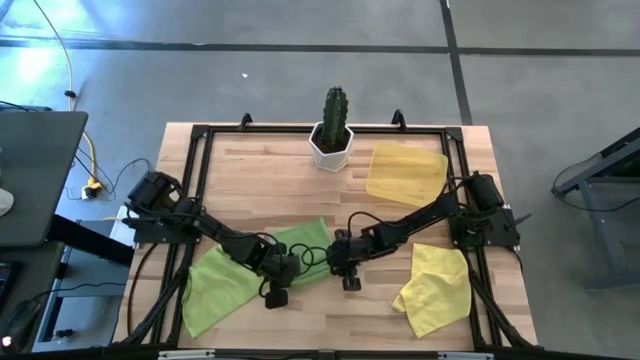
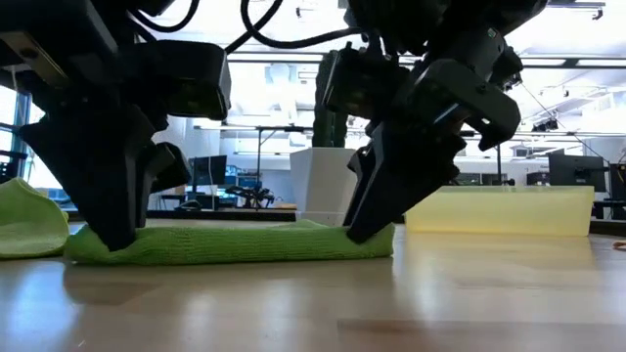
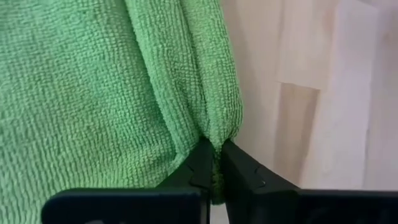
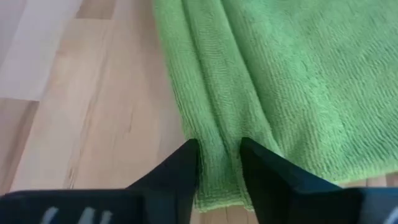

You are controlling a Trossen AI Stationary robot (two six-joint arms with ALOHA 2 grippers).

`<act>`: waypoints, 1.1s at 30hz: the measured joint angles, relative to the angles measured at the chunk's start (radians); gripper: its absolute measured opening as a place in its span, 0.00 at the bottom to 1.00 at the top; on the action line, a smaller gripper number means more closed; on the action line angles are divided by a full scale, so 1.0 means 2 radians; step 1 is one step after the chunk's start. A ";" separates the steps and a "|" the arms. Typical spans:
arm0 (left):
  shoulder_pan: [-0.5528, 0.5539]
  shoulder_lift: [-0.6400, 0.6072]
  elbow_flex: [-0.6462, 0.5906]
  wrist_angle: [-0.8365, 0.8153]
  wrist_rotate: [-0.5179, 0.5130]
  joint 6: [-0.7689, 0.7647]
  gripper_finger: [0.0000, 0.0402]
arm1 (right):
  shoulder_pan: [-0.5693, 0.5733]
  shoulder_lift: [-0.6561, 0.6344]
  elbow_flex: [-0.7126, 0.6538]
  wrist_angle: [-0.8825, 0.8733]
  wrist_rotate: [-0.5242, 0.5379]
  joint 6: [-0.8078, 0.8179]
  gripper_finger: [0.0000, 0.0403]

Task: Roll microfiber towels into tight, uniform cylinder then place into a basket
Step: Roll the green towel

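Note:
A lime-green microfiber towel [image 1: 240, 275] lies on the wooden table, its near edge folded into a thick strip [image 2: 235, 242]. My left gripper [image 3: 216, 163] is shut on one end of that strip and my right gripper [image 4: 219, 163] is closing on the other end. A bright yellow towel [image 1: 435, 290] lies crumpled at the near right. The pale yellow basket [image 1: 405, 172] sits at the far right, next to a cactus in a white pot [image 1: 333, 140]. My left gripper pinches the end of the towel's folded near edge [image 3: 214, 140] between its two fingers, several layers bunched into a ridge. The fingers slant down from above, and the towel rests on the table. My right gripper has the other end of the folded edge [image 4: 217, 146] between its two fingers, which lie along the strip. They slant down from above, and the strip lies on the table.
More green cloth [image 2: 24, 220] lies heaped at the left in the low view. A black frame [image 1: 200, 180] runs around the table top. Bare wood lies between the green towel and the cactus pot.

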 joint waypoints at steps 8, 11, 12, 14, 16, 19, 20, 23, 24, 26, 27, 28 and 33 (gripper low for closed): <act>0.007 0.001 0.000 0.006 0.036 0.015 0.02 | 0.017 -0.002 0.000 0.001 -0.025 -0.063 0.29; 0.011 0.001 -0.001 0.007 0.037 0.014 0.02 | 0.028 -0.002 0.000 0.001 -0.022 -0.093 0.37; 0.012 0.001 -0.001 0.008 0.038 0.014 0.01 | 0.032 -0.002 0.000 0.001 -0.016 -0.101 0.39; 0.014 0.000 -0.001 0.012 0.040 0.011 0.01 | 0.038 -0.002 0.000 0.001 -0.002 -0.115 0.43; 0.015 0.000 -0.001 0.016 0.043 0.004 0.01 | 0.042 -0.002 0.000 -0.001 0.023 -0.117 0.43; 0.015 0.001 -0.001 0.020 0.042 0.000 0.01 | 0.048 -0.002 0.000 -0.002 0.051 -0.118 0.37; 0.015 0.001 -0.001 0.020 0.042 -0.003 0.02 | 0.049 -0.002 0.000 -0.002 0.053 -0.118 0.33; 0.015 0.001 -0.001 0.022 0.050 -0.005 0.02 | 0.051 -0.002 0.000 -0.003 0.055 -0.114 0.18; 0.015 0.001 -0.001 0.023 0.052 -0.008 0.02 | 0.051 -0.002 0.000 -0.004 0.056 -0.112 0.12; 0.015 0.001 -0.001 0.023 0.054 -0.010 0.03 | 0.051 -0.003 0.001 -0.007 0.053 -0.099 0.04; 0.015 0.001 -0.001 0.023 0.055 -0.013 0.03 | 0.051 -0.003 0.001 -0.008 0.046 -0.091 0.03; 0.015 0.001 -0.001 0.024 0.057 -0.018 0.03 | 0.047 -0.003 0.001 -0.007 0.030 -0.080 0.03; 0.023 0.002 -0.001 0.025 0.098 -0.058 0.03 | 0.015 -0.003 0.001 0.008 -0.102 0.006 0.02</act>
